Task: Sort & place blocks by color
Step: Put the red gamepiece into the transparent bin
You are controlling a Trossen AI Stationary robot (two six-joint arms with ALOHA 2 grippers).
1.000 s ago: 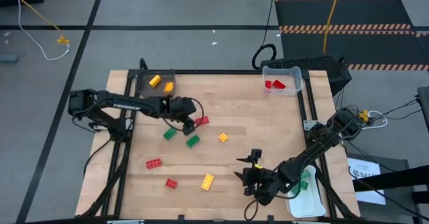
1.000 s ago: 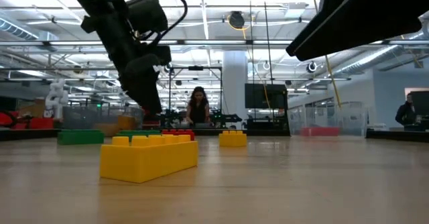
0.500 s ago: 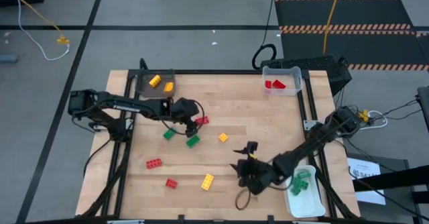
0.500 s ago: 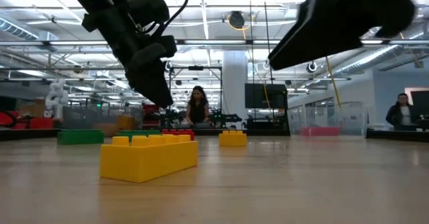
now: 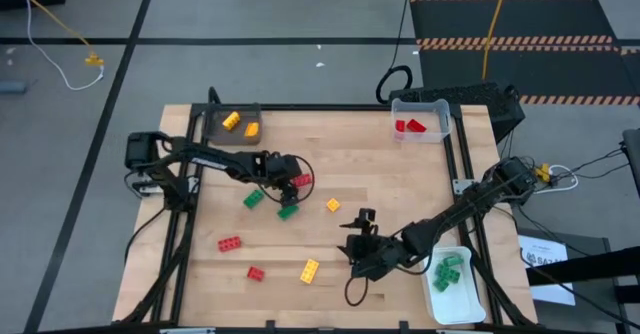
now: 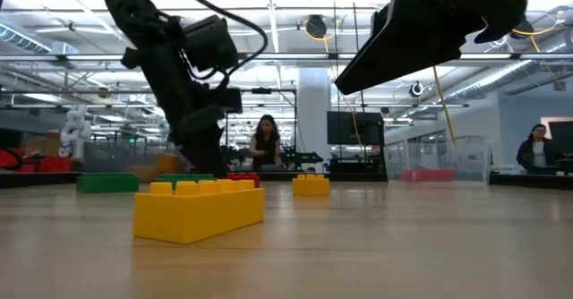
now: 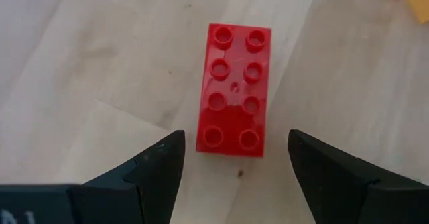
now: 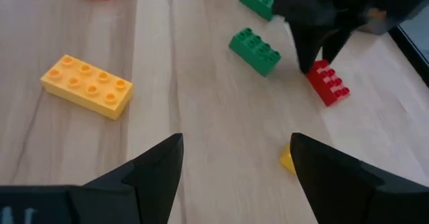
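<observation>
My left gripper (image 5: pixel 291 186) is open above a red two-by-four block (image 7: pixel 234 88), which lies flat on the table with its studs up; the fingers stand on either side of its near end without touching. The same block shows in the high view (image 5: pixel 301 180). My right gripper (image 5: pixel 358 244) is open and empty, raised over the table's middle near part. Two green blocks (image 5: pixel 254 199) (image 5: pixel 288 211), a small yellow block (image 5: pixel 332 205), a long yellow block (image 5: pixel 310 270) and three red blocks (image 5: pixel 229 243) (image 5: pixel 256 273) lie on the table.
A dark tray (image 5: pixel 212 127) at the far left holds two yellow blocks. A clear bin (image 5: pixel 441 109) at the far right holds red blocks. A white bin (image 5: pixel 470 296) at the near right holds green blocks. People show in the room beyond the table in the low view.
My left gripper has come down over the red block. My right gripper has moved away from the white bin toward the table's left and far side, over the table's middle.
</observation>
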